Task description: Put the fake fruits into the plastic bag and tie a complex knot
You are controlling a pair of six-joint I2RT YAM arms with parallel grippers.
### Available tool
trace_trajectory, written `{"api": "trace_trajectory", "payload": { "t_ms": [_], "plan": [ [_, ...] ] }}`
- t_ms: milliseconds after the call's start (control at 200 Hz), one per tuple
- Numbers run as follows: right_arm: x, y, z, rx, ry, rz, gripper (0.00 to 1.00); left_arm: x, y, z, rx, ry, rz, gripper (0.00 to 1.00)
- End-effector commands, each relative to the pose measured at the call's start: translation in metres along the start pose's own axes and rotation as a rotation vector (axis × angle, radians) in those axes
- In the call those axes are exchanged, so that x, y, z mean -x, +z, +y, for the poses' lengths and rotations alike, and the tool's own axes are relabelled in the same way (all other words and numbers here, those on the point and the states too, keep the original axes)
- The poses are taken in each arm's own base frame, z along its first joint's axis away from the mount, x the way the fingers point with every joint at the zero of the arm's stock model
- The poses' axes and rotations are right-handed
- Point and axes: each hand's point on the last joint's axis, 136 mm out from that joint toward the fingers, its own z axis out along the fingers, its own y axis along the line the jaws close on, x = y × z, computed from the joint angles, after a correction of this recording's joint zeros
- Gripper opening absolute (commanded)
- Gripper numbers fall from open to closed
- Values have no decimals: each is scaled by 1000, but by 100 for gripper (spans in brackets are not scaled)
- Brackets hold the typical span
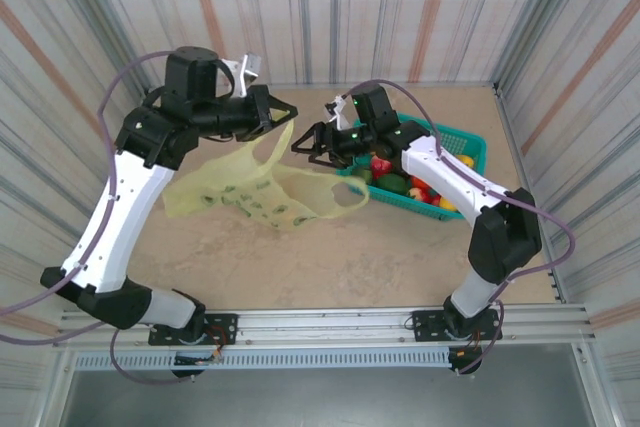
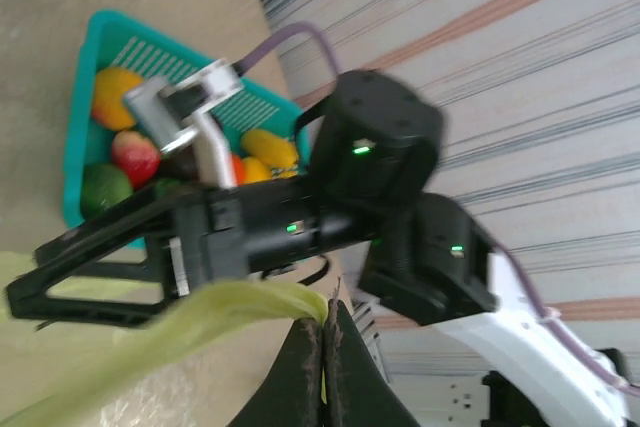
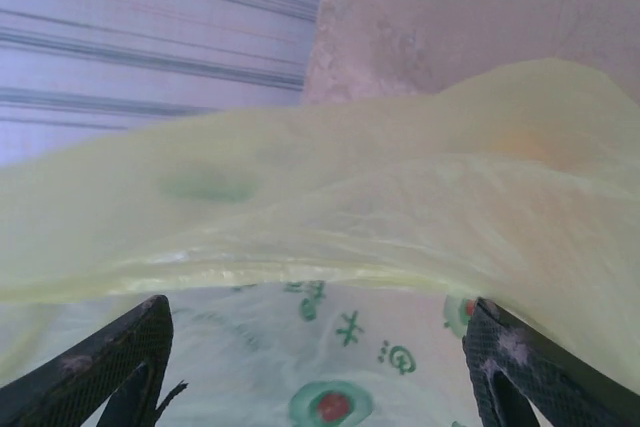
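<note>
Bag (image 1: 262,187) hangs over the tabletop (image 1: 330,257) because we hold one handle clenched in the left end effector (image 1: 288,113), while the right end effector (image 1: 303,142), jaws spread at the film, is placed, we judge, to open the mouth for the fruits (image 1: 410,183) in the basket (image 1: 472,139).

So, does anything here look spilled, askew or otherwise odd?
Nothing is spilled: the fake fruits sit in the teal basket. Only the plastic bag looks untidy: one handle hangs pinched in the shut left tool, and the rest sags crumpled onto the table. The right tool stands open at its edge.
</note>
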Motion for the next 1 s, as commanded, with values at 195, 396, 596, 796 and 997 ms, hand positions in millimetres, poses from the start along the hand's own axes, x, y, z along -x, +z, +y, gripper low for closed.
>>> {"api": "trace_trajectory", "payload": {
  "t_ms": [195, 396, 596, 796, 997],
  "plan": [
    [19, -57, 14, -35, -10, -170, 70, 7, -10, -13, -34, 31, -57, 0],
    [30, -113, -35, -170, 118, -299, 68, 16, -15, -22, -53, 37, -73, 0],
    [5, -195, -151, -694, 381, -422, 69, 21, -19, -21, -54, 3, -78, 0],
    [-37, -260, -208, -1186, 491, -340, 77, 17, -19, -16, -46, -61, -52, 0],
    [-42, -277, -225, -1309, 421, -262, 84, 22, -23, -14, -60, -76, -51, 0]
  ]
}}
